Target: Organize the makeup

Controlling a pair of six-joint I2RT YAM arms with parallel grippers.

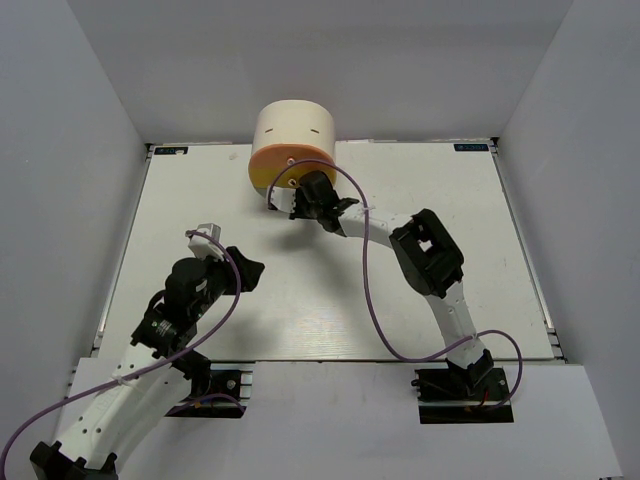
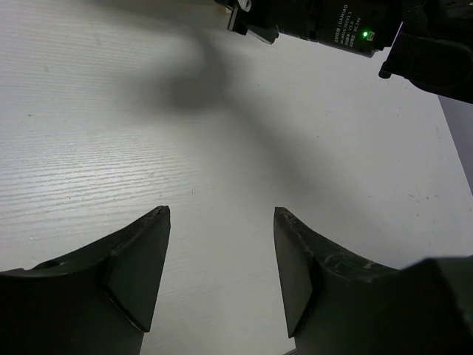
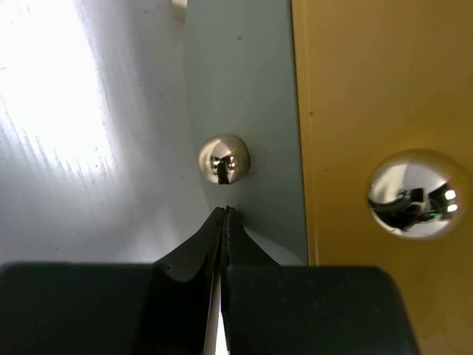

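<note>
Seemingly drawer [image 3: 244, 89] being opened: right tool [image 3: 224, 214], pressed together, being held beside knob [image 3: 223, 159] of cream box [image 1: 293, 135]; left tool [image 2: 222, 211] spread apart, empty. Makeup not being seen. Next: tool to be parted, knob clasped.

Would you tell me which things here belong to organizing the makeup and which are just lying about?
Job: box, probably for storage; right gripper, shut by its knob; left gripper, open. No makeup shows.
Just there: table; purple cables.
</note>
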